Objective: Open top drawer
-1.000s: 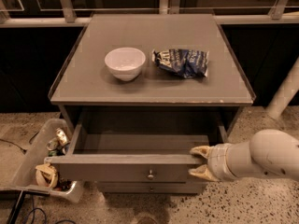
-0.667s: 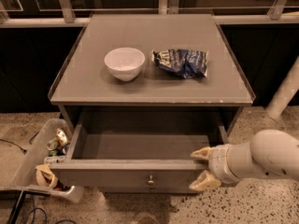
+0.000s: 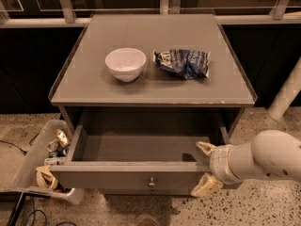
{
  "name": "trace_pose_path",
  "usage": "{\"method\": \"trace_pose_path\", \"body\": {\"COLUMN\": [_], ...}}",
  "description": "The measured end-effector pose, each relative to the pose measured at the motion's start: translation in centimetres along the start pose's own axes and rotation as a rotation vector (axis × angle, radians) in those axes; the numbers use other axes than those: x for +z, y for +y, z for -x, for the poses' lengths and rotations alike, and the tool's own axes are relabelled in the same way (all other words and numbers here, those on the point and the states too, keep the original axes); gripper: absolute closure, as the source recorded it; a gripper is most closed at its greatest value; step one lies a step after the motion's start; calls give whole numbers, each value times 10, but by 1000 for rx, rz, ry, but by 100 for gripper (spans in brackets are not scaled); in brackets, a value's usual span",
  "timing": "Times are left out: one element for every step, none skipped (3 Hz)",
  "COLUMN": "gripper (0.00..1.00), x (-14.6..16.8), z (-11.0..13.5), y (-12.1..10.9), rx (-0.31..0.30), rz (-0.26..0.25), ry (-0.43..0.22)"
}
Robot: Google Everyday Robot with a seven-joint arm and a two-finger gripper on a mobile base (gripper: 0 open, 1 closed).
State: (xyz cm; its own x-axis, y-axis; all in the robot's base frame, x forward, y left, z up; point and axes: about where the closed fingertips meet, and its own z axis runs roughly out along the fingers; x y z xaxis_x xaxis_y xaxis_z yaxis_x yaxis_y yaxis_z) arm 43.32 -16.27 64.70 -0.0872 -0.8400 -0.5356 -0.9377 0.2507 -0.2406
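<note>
While top drawer [image 3: 117,177] stands open, hand [image 3: 205,167] splayed astride its right corner

No text, brand or number legible. Crumpled blue bag [image 3: 182,62] on worktop [image 3: 94,86]: pale print, too blurred to read. Tool [image 3: 201,168] at right front corner of top drawer [image 3: 117,177], fingers spread; no marking readable on it.

cream gripper [image 3: 201,168] at the grey top drawer [image 3: 117,179] right end; white bowl [image 3: 125,63], blue bag [image 3: 182,63] above.
</note>
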Motion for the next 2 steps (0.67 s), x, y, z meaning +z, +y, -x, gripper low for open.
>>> {"method": "trace_pose_path", "body": {"gripper": [42,65], "x": [0,-1], "z": [-12,-21], "y": [14,24], "rx": [32,64], "rz": [29,50], "ry": [-6,-13]}}
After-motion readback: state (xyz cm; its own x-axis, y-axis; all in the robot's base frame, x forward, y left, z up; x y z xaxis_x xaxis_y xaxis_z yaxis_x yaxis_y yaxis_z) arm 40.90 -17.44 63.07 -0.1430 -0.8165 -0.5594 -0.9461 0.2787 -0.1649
